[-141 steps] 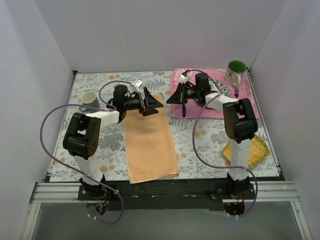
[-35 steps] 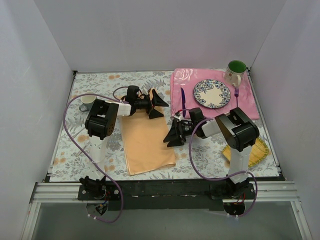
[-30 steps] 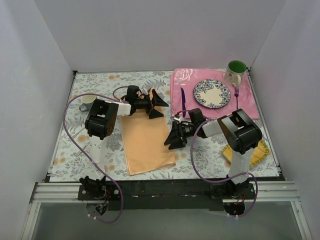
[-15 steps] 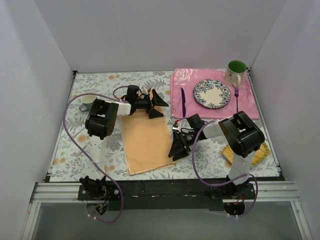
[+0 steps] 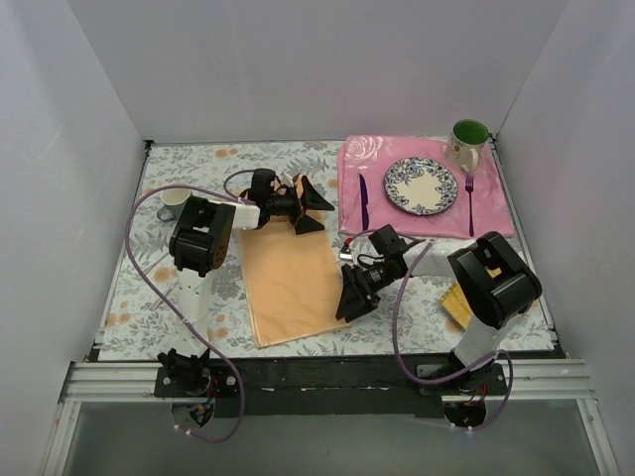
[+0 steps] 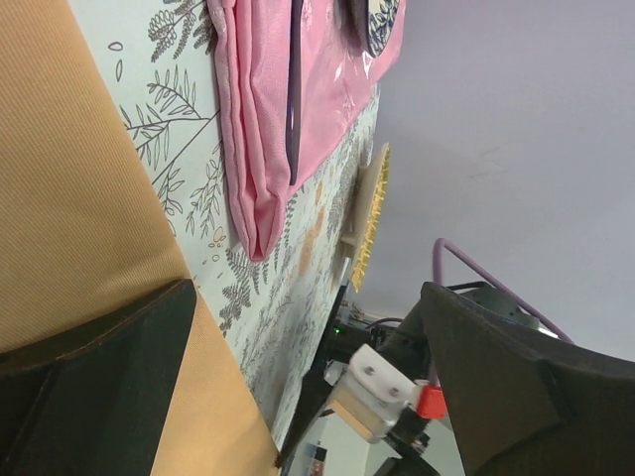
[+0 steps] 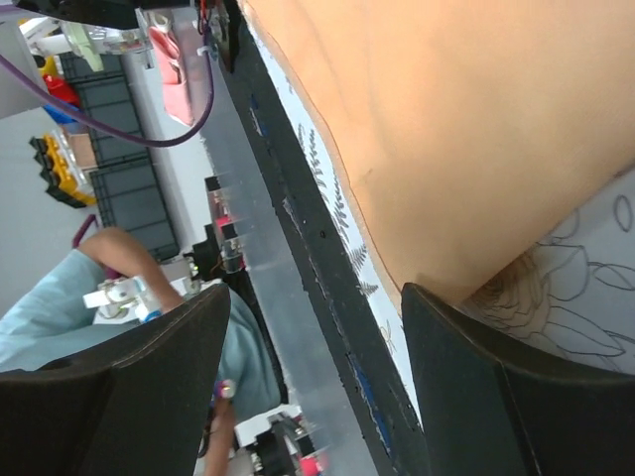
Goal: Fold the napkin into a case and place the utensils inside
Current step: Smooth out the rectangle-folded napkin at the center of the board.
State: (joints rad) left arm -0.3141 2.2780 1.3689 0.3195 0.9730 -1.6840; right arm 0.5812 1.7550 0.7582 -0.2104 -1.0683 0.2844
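Top external, left fingers [image 5: 316, 195] splayed over far end of napkin [image 5: 288, 283], right fingers [image 5: 348, 301] splayed at its side

left hand [image 5: 311, 209], right hand [image 5: 349, 297], both agape

We see a pink floral placemat [image 5: 488, 210] at two o'clock on the bench [image 5: 198, 164], carrying a blue-patterned plate [image 5: 421, 185]. A green-lined mug [image 5: 467, 141] stands at the plate's one o'clock. A pale cup [image 5: 174, 203] sits at nine o'clock, and a yellow woven mat [image 5: 457, 301] at four o'clock is partly hidden.
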